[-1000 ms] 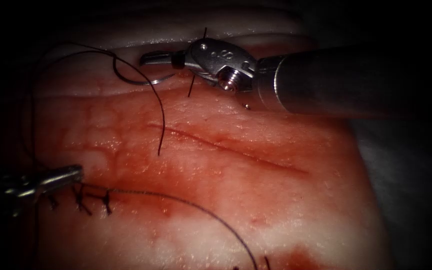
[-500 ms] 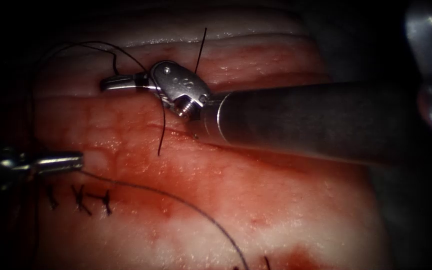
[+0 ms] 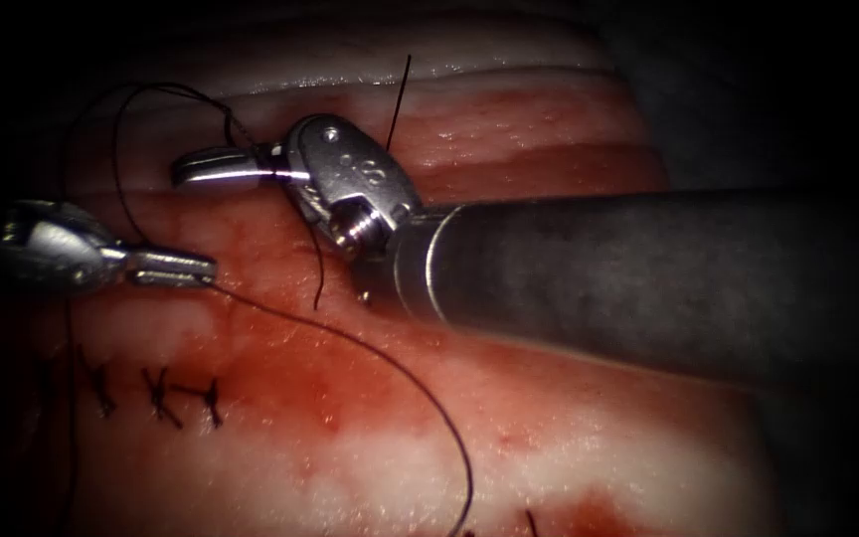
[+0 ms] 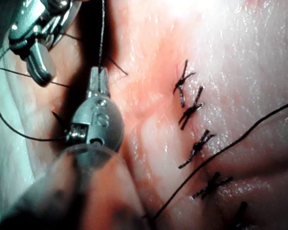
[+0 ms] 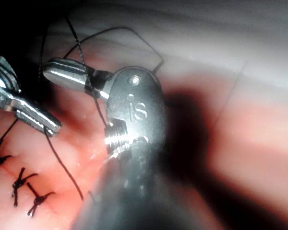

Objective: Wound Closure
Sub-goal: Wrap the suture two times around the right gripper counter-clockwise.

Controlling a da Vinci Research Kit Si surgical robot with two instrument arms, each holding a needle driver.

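Note:
My right tool (image 3: 183, 169) reaches in over the tissue (image 3: 569, 438) with its jaws shut. Dark thread (image 5: 86, 79) lies looped across those jaws, and I cannot tell whether they grip anything. My left tool (image 3: 206, 268) is shut on the thread (image 3: 390, 363), which runs from its tip down to the right. The same jaws (image 4: 100, 79) pinch a strand in the left wrist view. A loose thread end (image 3: 318, 298) hangs below the right tool. I cannot make out the needle.
Several knotted stitches (image 3: 156, 393) close the cut's left part, below the left tool. The right tool's thick shaft (image 3: 648, 278) lies over the cut's middle. A short thread end (image 3: 402, 89) sticks up behind the right tool. Red fluid wets the tissue.
The right tool has moved left and nearer, over the cut, covering the spot where a silver curve lay. The left tool has risen and moved right, drawing its thread along.

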